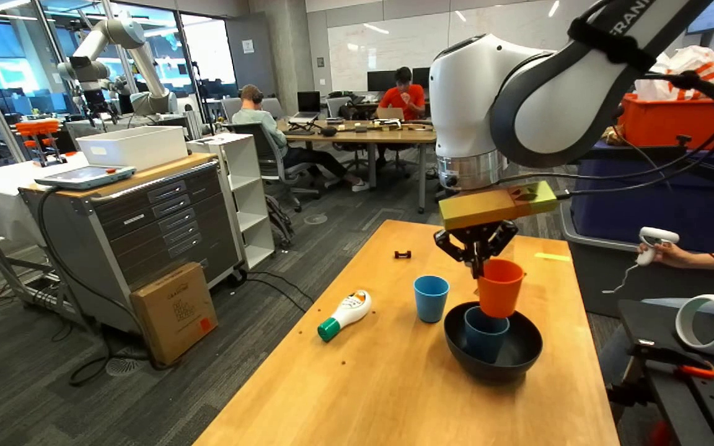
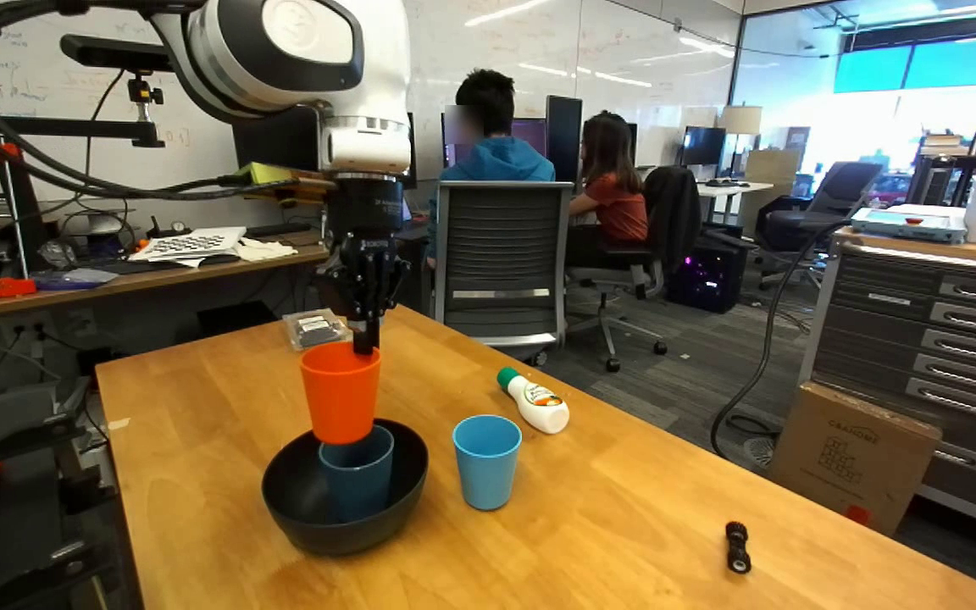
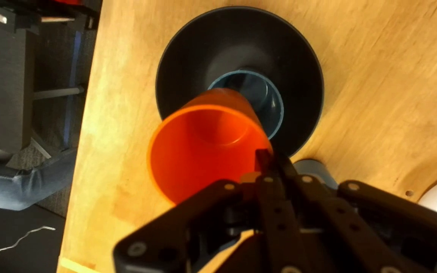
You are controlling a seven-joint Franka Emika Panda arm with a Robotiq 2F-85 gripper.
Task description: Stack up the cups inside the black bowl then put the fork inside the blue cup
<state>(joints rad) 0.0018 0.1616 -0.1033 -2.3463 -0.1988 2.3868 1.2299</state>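
The black bowl (image 2: 344, 538), below the tool (image 3: 274, 161), contains the navy cup (image 2: 359, 483). The orange cup (image 2: 340, 394) hangs from the tool, which pinches its rim; this cup is probably light, smooth and stiff, so its thin wall should suit the grip.

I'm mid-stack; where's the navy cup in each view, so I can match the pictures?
In an exterior view: the navy cup is right of centre, in the lower half.
In an exterior view: the navy cup is left of centre, in the lower half.
In the wrist view: the navy cup is above and slightly right of centre, partly hidden by the orange cup.
Shared landmark: the black bowl around it in all three.
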